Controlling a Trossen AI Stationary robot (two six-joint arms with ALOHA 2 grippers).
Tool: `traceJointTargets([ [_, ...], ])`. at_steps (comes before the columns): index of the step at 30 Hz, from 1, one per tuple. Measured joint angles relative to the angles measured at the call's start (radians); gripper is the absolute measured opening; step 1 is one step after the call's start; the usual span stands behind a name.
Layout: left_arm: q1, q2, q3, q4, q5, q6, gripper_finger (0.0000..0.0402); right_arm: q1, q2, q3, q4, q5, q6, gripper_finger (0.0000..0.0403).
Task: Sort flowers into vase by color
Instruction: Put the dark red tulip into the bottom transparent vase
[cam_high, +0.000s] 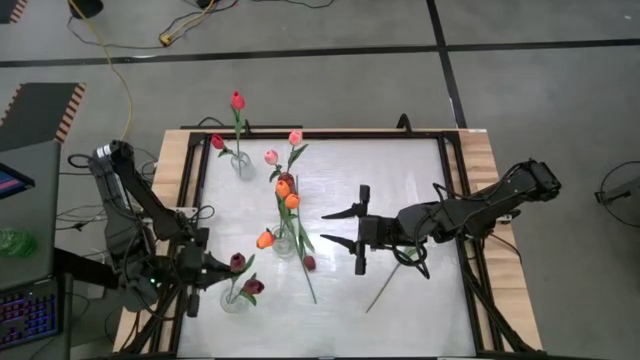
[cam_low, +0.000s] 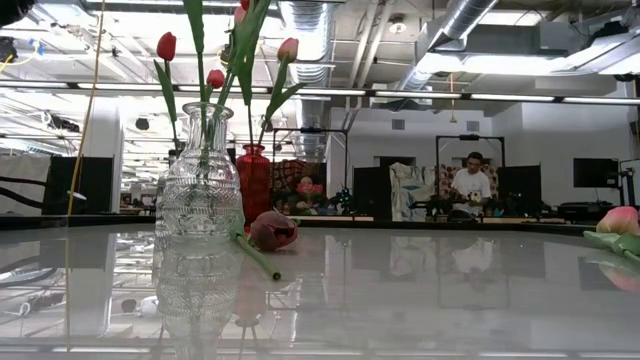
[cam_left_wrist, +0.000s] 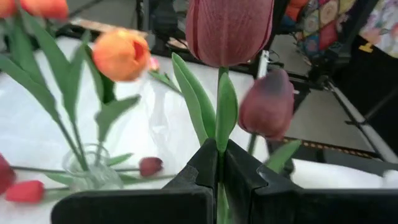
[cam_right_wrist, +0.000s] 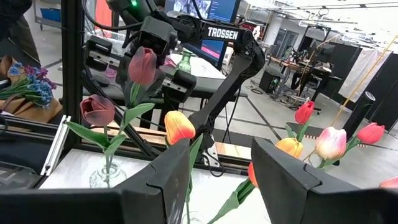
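My left gripper (cam_high: 220, 267), at the table's near left, is shut on a dark maroon tulip (cam_left_wrist: 229, 31). Just beside it a clear vase (cam_high: 236, 298) holds another maroon tulip (cam_left_wrist: 267, 106). Over the table's middle my right gripper (cam_high: 342, 227) hangs open, nothing between its fingers. Orange tulips (cam_high: 288, 195) stand in a glass vase (cam_high: 283, 241) at the centre. Red tulips (cam_high: 237, 101) stand in a glass vase (cam_low: 200, 190) at the far left, with pink tulips (cam_high: 295, 138) beside them. One maroon tulip (cam_high: 309, 262) lies loose on the table. My left gripper pinches the tulip's green stem (cam_left_wrist: 221, 134) between its two fingers, a little below the head and between the leaves. The fingers come nearly level from the table's near left and lie across the stem. The head stands upright above them; the lower stem's end is hidden.
A bare green stem (cam_high: 385, 290) lies under the right arm. A red vase (cam_low: 253, 180) stands behind the glass one. A black frame (cam_high: 455, 200) rims the white table top. Bare table lies to the right of the centre vase and along the near edge.
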Motion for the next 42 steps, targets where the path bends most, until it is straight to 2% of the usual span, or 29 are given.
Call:
traceJointTargets([
  [8,0.0,-0.001,0.0,0.0,0.074,-0.011,0.0015,0.0,0.0,0.0,0.0,0.0,0.0,0.0198],
  [21,0.0,-0.013,0.0,0.0,0.156,0.062,0.0123,0.0,0.0,0.0,0.0,0.0,0.0,0.0198],
  [29,0.0,-0.101,0.0,-0.001,0.191,0.049,0.0125,0.0,0.0,0.0,0.0,0.0,0.0,0.0198],
  [34,0.0,-0.168,0.0,0.0,0.123,0.113,0.0119,0.0,0.0,0.0,-0.006,-0.003,0.022,0.0198],
  [39,0.016,-0.223,0.0,0.0,-0.027,0.182,0.0118,0.0,0.0,0.0,-0.062,-0.003,0.119,0.0198],
  [42,0.064,-0.238,0.0,-0.002,-0.039,0.23,0.0118,-0.001,0.0,0.0,-0.137,-0.003,0.217,0.0198],
])
